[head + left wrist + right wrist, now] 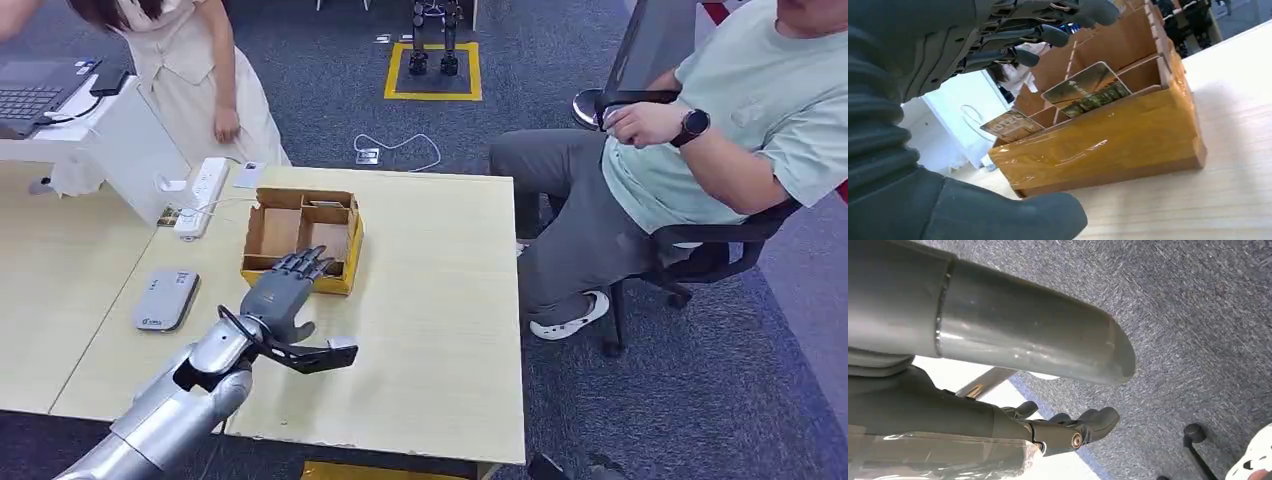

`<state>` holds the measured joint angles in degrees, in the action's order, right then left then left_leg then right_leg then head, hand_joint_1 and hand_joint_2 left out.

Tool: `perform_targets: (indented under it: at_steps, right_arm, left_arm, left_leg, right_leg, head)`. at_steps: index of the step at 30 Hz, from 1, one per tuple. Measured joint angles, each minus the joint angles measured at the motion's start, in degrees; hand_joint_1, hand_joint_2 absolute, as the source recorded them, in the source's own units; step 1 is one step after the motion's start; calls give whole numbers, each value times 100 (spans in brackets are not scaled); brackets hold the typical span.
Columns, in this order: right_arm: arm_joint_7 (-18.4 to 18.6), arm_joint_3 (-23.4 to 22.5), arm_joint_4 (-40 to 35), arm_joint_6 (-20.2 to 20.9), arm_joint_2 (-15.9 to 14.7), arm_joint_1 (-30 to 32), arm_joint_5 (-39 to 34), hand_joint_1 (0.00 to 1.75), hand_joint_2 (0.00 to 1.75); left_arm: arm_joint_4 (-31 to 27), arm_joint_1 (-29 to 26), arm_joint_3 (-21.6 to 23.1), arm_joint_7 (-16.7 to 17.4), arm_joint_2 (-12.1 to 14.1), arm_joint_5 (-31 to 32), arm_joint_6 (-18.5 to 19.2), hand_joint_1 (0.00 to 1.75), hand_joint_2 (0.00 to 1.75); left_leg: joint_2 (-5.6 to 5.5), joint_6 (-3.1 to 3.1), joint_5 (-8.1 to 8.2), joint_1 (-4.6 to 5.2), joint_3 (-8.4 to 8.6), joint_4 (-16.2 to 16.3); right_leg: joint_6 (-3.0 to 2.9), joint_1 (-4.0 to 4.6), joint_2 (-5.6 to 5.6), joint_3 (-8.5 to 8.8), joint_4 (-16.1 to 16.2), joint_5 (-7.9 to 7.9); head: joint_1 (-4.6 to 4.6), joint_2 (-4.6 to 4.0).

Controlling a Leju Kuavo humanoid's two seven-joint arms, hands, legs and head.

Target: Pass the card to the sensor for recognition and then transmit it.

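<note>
Reaching across a pale wooden table (440,330), the robot's left hand (285,290) hovers at the near edge of a yellow-taped cardboard box (300,232), its fingers (1048,34) spread apart above the rim and holding nothing. The box is split by cardboard dividers into several compartments. The left wrist view shows a card (1083,89) standing tilted in a compartment behind the near wall, its upper edge and one corner rising above the rim, with what looks like a second card tucked close behind it. Another card (1010,125) leans in a compartment toward one end of the box. From above, the compartments look mostly bare brown, but a pale card shows in the far right one.

Such a card is likely light, thin and stiff, with a slick face, so it would probably slip from a loose hold; the exposed upper edge, pinched between thumb and finger, looks the sensible place to take it. The sensor, apparently the flat grey pad (165,298), lies on the table beside the box, well apart from the hand. The right hand (1068,427) hangs over grey carpet, fingers open with nothing seen in them. Two people wait near the table.
</note>
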<state>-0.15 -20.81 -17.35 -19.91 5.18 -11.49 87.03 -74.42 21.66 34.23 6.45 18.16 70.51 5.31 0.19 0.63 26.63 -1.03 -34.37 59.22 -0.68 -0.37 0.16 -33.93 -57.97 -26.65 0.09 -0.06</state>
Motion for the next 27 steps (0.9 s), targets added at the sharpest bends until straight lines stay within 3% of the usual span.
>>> perform_targets:
  at_steps: [27]
  right_arm:
    - [0, -13, 0, -13, 0, 25, 4, 0, 0]
  left_arm:
    - [13, -216, -488, 26, -280, 149, -13, 0, 175]
  left_leg:
    - [0, 0, 0, 0, -1, 0]
  right_leg:
    - [0, 0, 0, 0, 0, 0]
  head:
    - [0, 0]
